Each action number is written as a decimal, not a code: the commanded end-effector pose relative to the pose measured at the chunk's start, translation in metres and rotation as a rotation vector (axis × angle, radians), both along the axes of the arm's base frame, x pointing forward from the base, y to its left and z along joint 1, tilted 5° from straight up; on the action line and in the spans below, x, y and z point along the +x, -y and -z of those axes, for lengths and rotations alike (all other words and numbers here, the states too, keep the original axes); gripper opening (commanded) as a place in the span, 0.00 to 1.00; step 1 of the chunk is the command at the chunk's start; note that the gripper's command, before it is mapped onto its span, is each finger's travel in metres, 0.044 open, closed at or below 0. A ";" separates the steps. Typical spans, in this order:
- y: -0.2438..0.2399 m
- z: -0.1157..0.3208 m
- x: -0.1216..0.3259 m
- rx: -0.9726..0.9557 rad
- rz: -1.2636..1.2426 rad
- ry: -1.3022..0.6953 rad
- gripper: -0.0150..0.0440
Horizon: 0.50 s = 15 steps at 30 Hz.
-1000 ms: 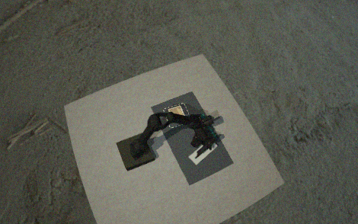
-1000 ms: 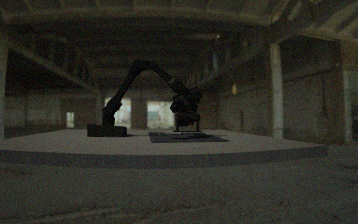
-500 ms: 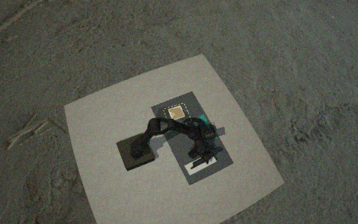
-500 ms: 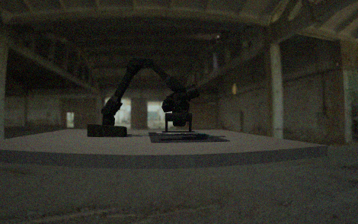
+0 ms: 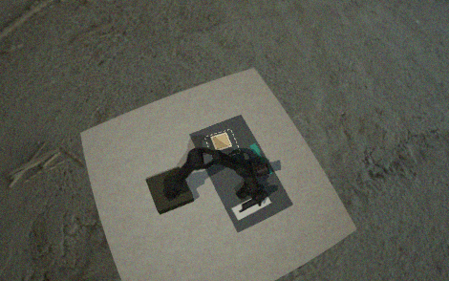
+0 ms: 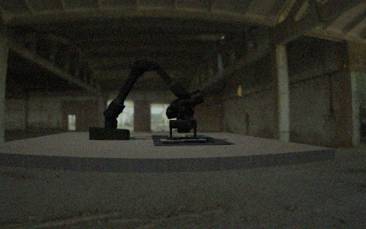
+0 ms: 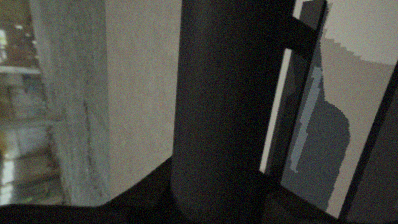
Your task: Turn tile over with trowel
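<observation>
A tan square tile (image 5: 221, 141) lies flat inside the dashed outline (image 5: 238, 143) on the dark mat (image 5: 281, 203) (image 6: 218, 142). Its upper face shows a lighter and a darker area; I cannot tell whether that is the mark or shading. My gripper (image 5: 257, 195) (image 6: 183, 121) is shut on the trowel (image 5: 237, 215) (image 6: 184, 139), whose pale flat blade and dark bar handle are low over the mat's end away from the tile. Whether the blade touches the mat is unclear. In the wrist view, dark parts hide most of the trowel.
A teal strip (image 5: 254, 148) lies along the mat's side edge, partly under the arm. My base (image 5: 166, 203) (image 6: 109, 134) stands on the pale table (image 5: 133, 139) (image 6: 276, 149) beside the mat. The arm arches over the mat's middle between the tile and the trowel.
</observation>
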<state>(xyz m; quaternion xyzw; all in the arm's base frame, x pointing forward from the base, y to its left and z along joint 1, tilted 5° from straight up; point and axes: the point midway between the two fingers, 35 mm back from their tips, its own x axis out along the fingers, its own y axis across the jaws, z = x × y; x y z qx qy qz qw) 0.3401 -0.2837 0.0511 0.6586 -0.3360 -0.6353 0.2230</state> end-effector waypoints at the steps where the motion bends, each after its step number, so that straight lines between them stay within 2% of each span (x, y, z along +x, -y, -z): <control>1: 0.000 0.005 0.000 -0.010 0.006 -0.002 0.25; 7: 0.000 0.012 0.001 -0.010 0.006 -0.002 0.25; 15: 0.000 0.012 0.001 -0.010 0.006 -0.002 0.61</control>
